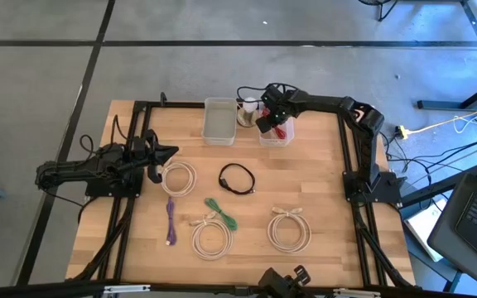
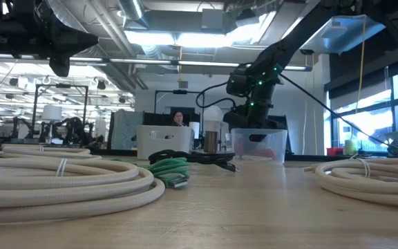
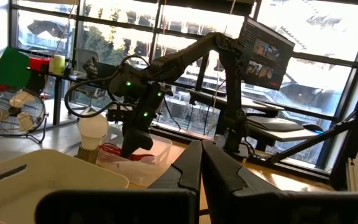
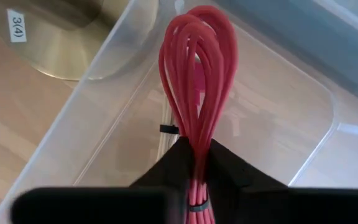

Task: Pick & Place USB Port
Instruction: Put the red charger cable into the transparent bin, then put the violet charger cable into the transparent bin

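Nearest the front edge of the pale wooden table (image 1: 321, 165): two cream coiled cables (image 1: 212, 237) (image 1: 289, 229), a thin purple cable (image 1: 171, 220) and a green bundled cable (image 1: 220, 213). Farther in, a black looped cable (image 1: 237, 179) and a third cream coil (image 1: 177, 178) just beside the left gripper (image 1: 169, 153), parked at the table's left side with fingers pressed together on nothing. At the far edge, an empty white rectangular bin (image 1: 219, 121), a small brass-coloured cylinder with a white cap (image 1: 246, 112), then a clear plastic bin (image 1: 275, 135). Above that clear bin, the right gripper (image 1: 267, 121), jaws clamped on the red looped USB cable (image 4: 197, 81), held over the bin's inside, loop end hanging toward its floor.
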Motion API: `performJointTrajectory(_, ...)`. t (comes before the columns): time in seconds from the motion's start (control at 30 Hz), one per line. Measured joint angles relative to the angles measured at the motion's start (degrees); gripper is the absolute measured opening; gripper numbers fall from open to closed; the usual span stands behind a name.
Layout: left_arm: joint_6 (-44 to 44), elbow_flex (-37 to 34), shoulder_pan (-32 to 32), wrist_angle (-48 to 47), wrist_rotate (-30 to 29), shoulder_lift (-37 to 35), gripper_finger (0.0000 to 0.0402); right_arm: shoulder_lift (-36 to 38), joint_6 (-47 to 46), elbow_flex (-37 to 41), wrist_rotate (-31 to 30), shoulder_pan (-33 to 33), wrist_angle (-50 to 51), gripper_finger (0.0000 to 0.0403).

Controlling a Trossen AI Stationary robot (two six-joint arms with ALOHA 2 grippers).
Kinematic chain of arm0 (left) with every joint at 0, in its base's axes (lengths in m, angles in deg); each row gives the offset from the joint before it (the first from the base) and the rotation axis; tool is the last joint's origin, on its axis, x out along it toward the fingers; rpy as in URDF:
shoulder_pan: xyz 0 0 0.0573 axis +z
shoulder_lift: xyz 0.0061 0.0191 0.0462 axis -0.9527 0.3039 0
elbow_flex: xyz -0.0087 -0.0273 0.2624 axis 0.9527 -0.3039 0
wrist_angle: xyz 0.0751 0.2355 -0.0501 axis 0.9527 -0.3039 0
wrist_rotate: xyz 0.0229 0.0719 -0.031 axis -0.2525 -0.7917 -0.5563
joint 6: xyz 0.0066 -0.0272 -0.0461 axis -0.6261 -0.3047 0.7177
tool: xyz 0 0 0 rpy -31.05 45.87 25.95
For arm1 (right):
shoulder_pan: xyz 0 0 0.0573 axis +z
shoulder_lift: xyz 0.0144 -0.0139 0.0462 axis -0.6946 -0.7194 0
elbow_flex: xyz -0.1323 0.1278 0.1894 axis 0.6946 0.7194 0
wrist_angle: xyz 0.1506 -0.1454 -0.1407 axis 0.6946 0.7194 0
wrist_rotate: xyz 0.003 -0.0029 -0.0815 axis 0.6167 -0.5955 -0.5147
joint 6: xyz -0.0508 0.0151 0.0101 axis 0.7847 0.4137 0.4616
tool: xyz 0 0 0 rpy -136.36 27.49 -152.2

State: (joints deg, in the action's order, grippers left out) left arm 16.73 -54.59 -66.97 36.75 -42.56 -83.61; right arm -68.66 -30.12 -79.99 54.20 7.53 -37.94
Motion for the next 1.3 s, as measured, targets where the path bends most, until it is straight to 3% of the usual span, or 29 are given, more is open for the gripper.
performJointTrajectory(0.2,0.02,0.00,0.00,0.00,0.00,-0.02,0.0004,0.00,0.16,0.00,-0.15,0.00,0.01,0.0157)
performJointTrajectory(0.37,-0.01,0.00,0.00,0.00,0.00,-0.01,0.0004,0.46,0.23,0.00,-0.16,0.18,0.36,0.0196)
performJointTrajectory(0.7,-0.01,0.00,0.00,0.00,0.00,-0.01,0.0004,6.23,1.89,-0.02,-3.24,1.70,1.13,0.0174)
performJointTrajectory(0.93,-0.01,0.00,0.00,-0.91,0.00,0.00,0.0004,14.14,3.52,-0.04,-6.31,4.21,8.15,0.0160)
performJointTrajectory(1.13,-0.01,0.00,0.00,-1.73,0.00,0.00,0.0004,25.59,4.47,-0.04,-7.76,9.78,12.12,0.0154)
performJointTrajectory(1.3,-0.01,0.00,0.00,-1.75,0.58,-0.02,0.0004,35.18,1.33,-0.07,-5.82,18.68,16.77,0.0153)
